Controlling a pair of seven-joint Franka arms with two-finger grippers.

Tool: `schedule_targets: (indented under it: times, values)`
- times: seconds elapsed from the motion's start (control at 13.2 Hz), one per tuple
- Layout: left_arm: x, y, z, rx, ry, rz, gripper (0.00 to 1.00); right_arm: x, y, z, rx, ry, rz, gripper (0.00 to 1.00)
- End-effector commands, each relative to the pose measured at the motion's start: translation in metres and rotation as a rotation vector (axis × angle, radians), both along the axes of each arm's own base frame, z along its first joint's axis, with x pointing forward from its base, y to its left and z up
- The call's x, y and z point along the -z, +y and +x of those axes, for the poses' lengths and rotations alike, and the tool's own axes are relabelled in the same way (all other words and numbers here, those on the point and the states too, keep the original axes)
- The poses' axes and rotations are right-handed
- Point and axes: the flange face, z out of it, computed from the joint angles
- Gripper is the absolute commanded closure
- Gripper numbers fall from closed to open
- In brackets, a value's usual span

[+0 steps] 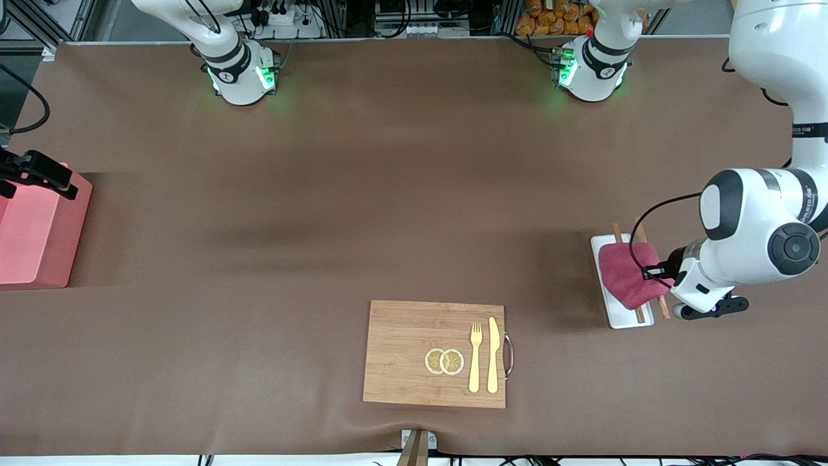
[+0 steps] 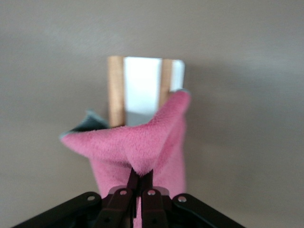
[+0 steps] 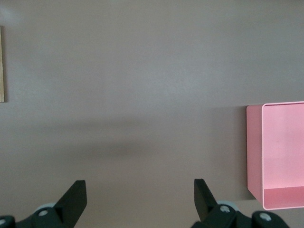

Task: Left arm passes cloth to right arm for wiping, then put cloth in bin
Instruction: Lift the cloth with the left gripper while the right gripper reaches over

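Note:
The magenta-pink cloth is over the narrow white tray at the left arm's end of the table. My left gripper is shut on it. In the left wrist view the fingers pinch a fold of the cloth at the gripper and pull it up into a peak above the tray. The salmon-pink bin stands at the right arm's end. My right gripper hangs over the bin's edge, open and empty, with the bin beside it.
Two wooden sticks lie along the tray under the cloth. A wooden cutting board near the front camera holds two lemon slices, a yellow fork and a knife. Brown mat covers the table.

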Motion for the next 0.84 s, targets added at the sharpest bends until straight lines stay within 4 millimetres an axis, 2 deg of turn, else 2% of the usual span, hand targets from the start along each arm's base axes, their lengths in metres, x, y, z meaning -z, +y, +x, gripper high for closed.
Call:
schedule_targets:
  times: [0.0, 0.23, 0.46, 0.53, 0.61, 0.68, 0.76]
  values:
    - [-0.05, -0.04, -0.014, 0.051, -0.037, -0.033, 1.0, 0.001, 0.02, 0.007, -0.019, 0.001, -0.012, 0.0]
    - [-0.084, -0.085, -0.025, -0.025, -0.056, -0.142, 1.0, -0.004, 0.033, 0.004, -0.051, -0.003, -0.027, 0.0]
    - [-0.105, -0.135, -0.039, -0.111, -0.045, -0.161, 1.0, -0.002, 0.038, 0.003, -0.061, 0.011, -0.021, 0.0]
    - [-0.107, -0.161, -0.046, -0.187, -0.021, -0.184, 1.0, 0.027, 0.04, 0.013, -0.051, 0.062, -0.016, 0.0]
    - [-0.114, -0.181, -0.047, -0.292, 0.007, -0.238, 1.0, 0.043, 0.039, 0.022, -0.073, 0.083, -0.012, 0.0]
    - [-0.117, -0.195, -0.047, -0.371, 0.031, -0.281, 1.0, 0.036, 0.041, 0.019, -0.11, 0.076, 0.007, 0.0]
    - [-0.124, -0.219, -0.053, -0.419, 0.048, -0.33, 1.0, 0.038, 0.049, 0.019, -0.157, 0.085, 0.001, 0.0]
